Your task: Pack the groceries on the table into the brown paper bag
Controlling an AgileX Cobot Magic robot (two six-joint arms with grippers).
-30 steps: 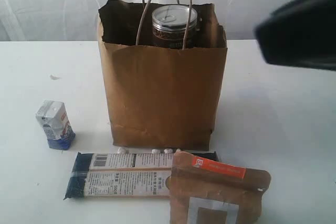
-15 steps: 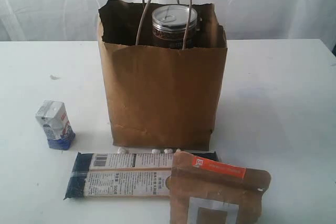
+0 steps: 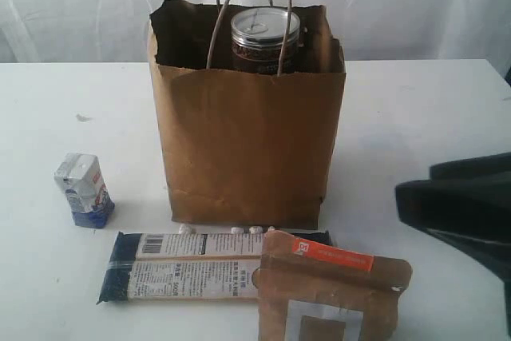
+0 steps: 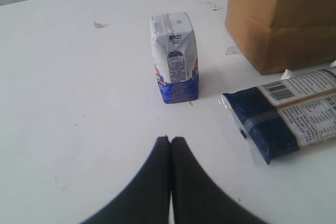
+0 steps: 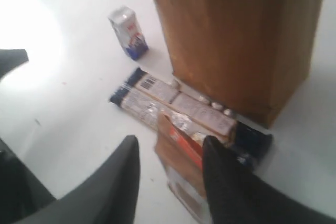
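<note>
Noted brown paper bag [image 3: 247, 149] upright mid-desk [image 3: 415, 109], dark can [image 3: 265, 37] inside, only its top showing. Found white-blue carton [image 3: 82, 189], dark-blue packet [image 3: 184, 265] and brown pouch [image 3: 327, 293] outside on desk; pouch cut off by frame edge. Recorded left pincer [image 4: 169, 142] closed, empty; right pincer [image 5: 170, 145] spread open, blurred, pouch showing between its fingers.

The left gripper [image 4: 170, 140] has two smooth, matte-black fingers [image 4: 149, 184] tapering to narrow tips. The right gripper [image 5: 170, 141] has curved black fingers too (blurred). The right arm [image 3: 467, 205] is a dark, boxy bulk.
</note>
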